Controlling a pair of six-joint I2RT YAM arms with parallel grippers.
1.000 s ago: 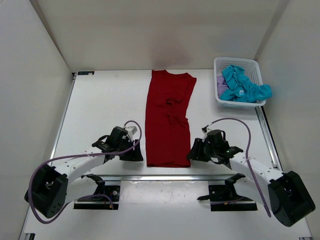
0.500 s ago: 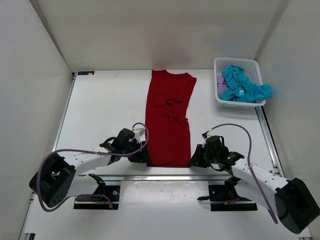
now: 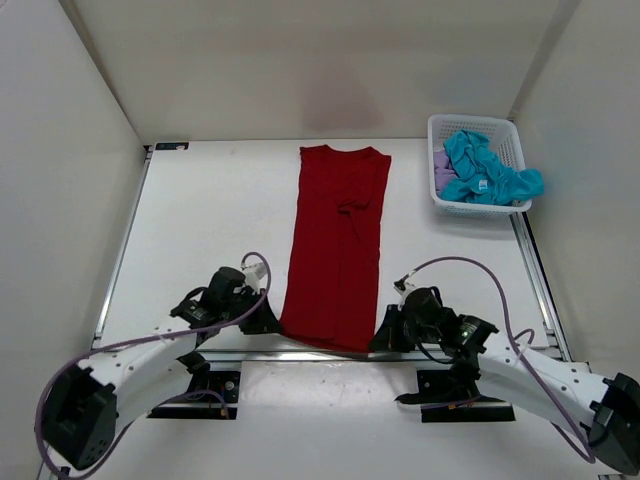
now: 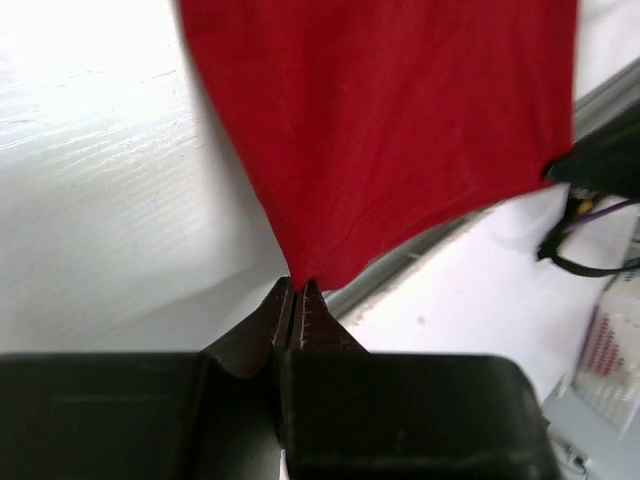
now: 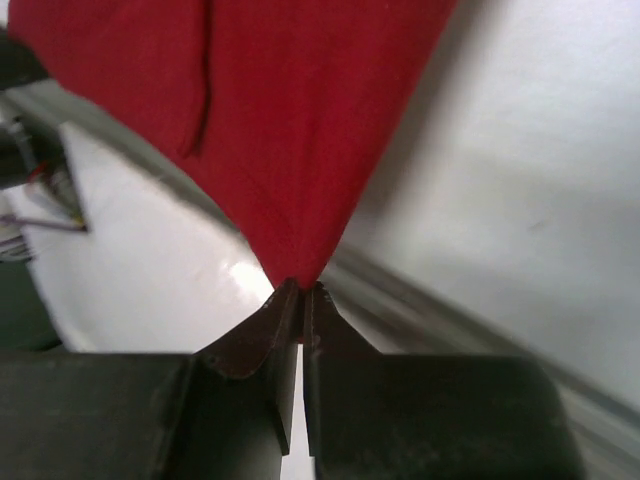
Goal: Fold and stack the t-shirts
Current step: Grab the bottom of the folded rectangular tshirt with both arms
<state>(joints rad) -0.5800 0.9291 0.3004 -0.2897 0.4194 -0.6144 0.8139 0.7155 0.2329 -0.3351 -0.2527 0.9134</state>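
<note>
A dark red t-shirt lies as a long narrow strip down the middle of the table, collar end far, hem near. My left gripper is shut on its near left hem corner. My right gripper is shut on the near right hem corner. The cloth runs taut away from both sets of jaws. A teal blue t-shirt and a lavender t-shirt lie bunched in the white basket at the far right.
A metal rail crosses the table's near edge just under the hem. White walls close in on the left, back and right. The arm bases sit in front of the rail.
Both grippers closed on the hem corners and drew toward the near edge. The red shirt stretched out longer and smoother, its hem now nearer the rail.
</note>
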